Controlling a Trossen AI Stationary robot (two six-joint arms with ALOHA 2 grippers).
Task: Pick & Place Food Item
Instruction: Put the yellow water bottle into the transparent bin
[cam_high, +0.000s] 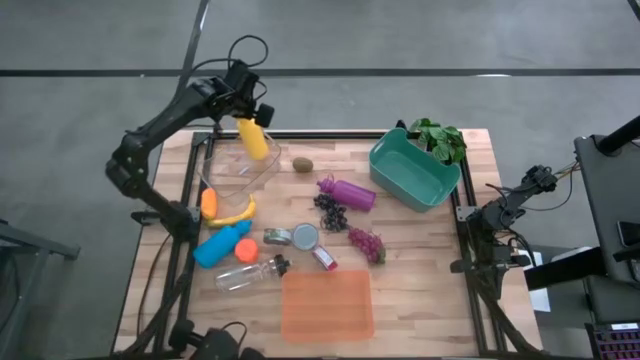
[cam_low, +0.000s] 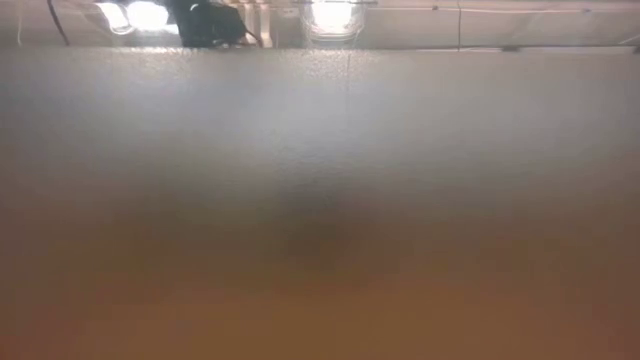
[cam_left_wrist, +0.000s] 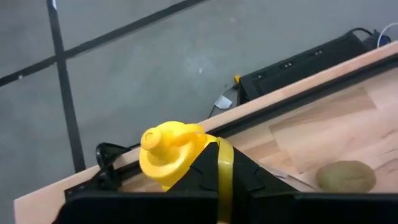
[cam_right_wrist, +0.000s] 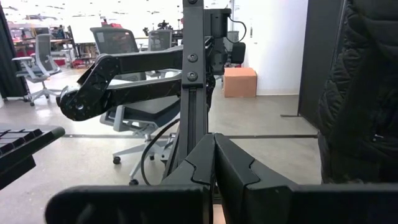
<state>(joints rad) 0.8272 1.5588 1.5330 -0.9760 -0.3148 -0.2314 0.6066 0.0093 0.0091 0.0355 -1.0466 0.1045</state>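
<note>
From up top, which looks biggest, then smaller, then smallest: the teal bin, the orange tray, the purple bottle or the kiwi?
In the high view:
1. Teal bin and orange tray, which look about alike, so I won't rank them.
2. Purple bottle.
3. Kiwi, the smallest.

**Even light above, low view lost in blur**

From above, the bench (cam_high: 420, 290) is evenly lit, with soft shadows and no strong glare. The low view is a brown-grey blur, with only bright lamps (cam_low: 150, 14) glaring along its top edge. The right wrist view shows a bright, washed-out room behind dark fingers (cam_right_wrist: 233, 171).
</note>
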